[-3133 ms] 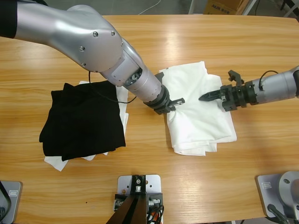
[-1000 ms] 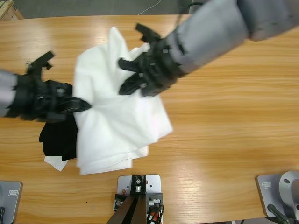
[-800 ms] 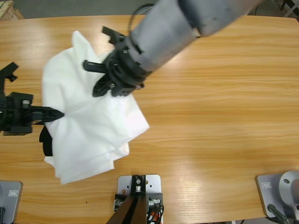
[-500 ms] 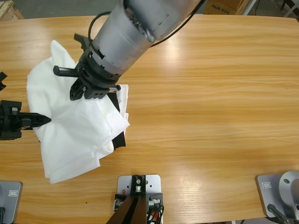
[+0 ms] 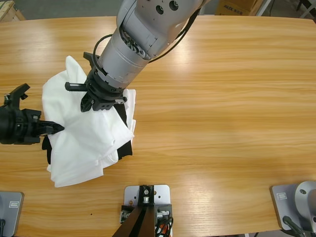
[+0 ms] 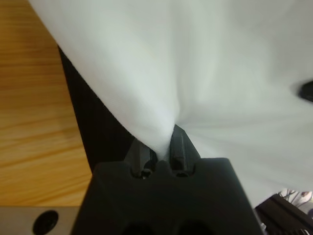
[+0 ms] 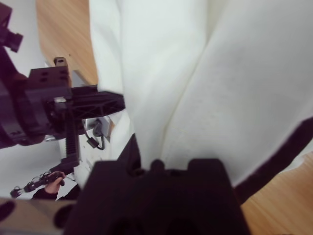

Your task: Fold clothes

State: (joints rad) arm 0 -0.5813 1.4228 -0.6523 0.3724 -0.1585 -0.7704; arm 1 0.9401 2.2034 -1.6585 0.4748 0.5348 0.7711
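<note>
Both pinching the white T-shirt [image 5: 81,133]: left hand [image 5: 55,127], right hand [image 5: 96,101]; lower evenly over black garment [image 5: 126,148]; release together.

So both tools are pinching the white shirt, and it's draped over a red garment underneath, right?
Not quite. Both tools, left and right, do pinch the white shirt, but the garment under it is black, not red. The high view shows its dark edge peeking out beneath the shirt.

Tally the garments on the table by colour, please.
White: 2, the white T-shirt and one under the black garment
Black: 1, the black garment under the T-shirt
Total: 3
</note>
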